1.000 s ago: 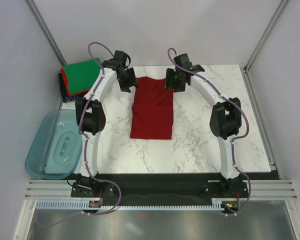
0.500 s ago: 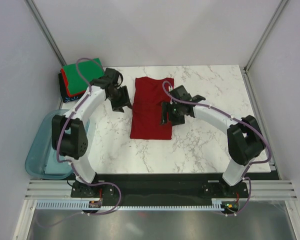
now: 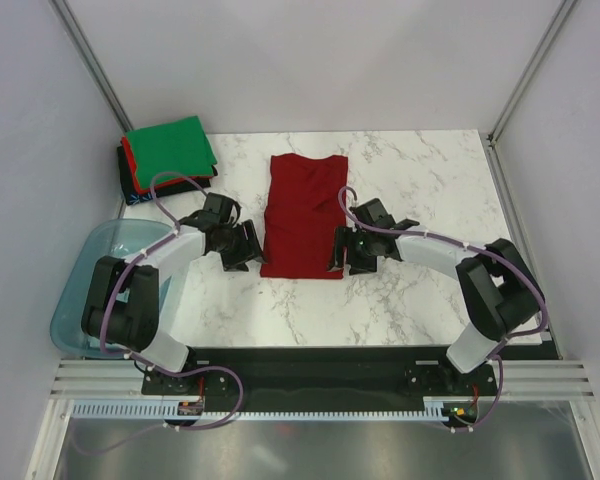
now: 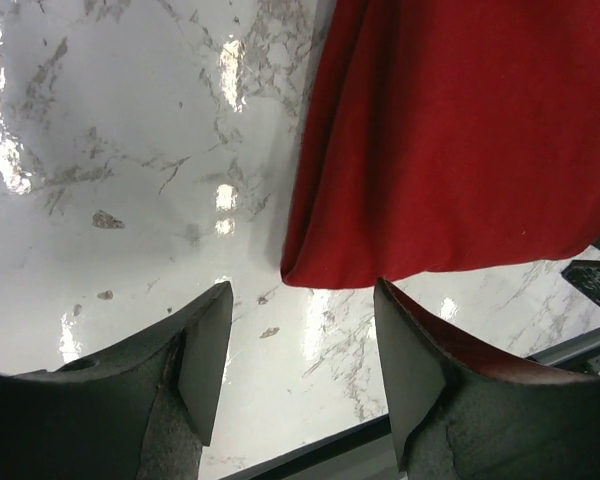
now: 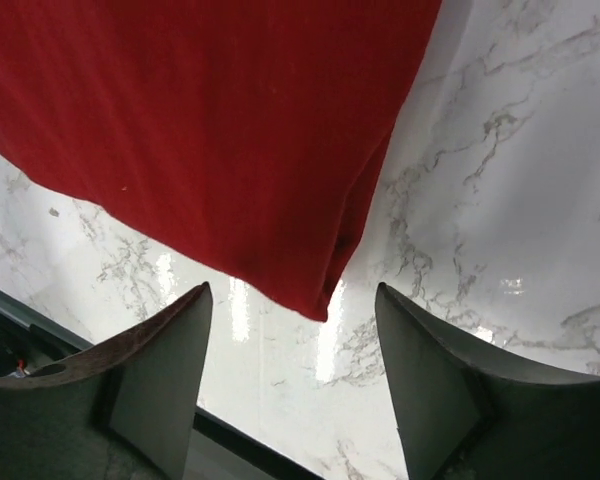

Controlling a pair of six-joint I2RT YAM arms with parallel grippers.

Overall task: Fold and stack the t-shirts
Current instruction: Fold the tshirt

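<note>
At the middle of the marble table [image 3: 430, 190], the dark red t-shirt [image 3: 302, 215] is lying folded flat. The left gripper [image 3: 248, 247] and right gripper [image 3: 338, 250] are flanking its near corners, jaws spread wide, gripping nothing. Green, red and black t-shirts [image 3: 168, 152] are sitting stacked far left, and the teal tub [image 3: 80, 290] is resting nearer, its contents unclear.

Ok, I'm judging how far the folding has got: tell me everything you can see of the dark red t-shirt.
The dark red t-shirt is plain soft cloth, folded into a long narrow rectangle, its side edges rounded by the folds. It lies flat on the marble table, running from far to near, with faint creases and a fairly straight near hem. The left gripper and right gripper stand open at its two near corners; neither clearly touches it. Nothing lies on it.
</note>
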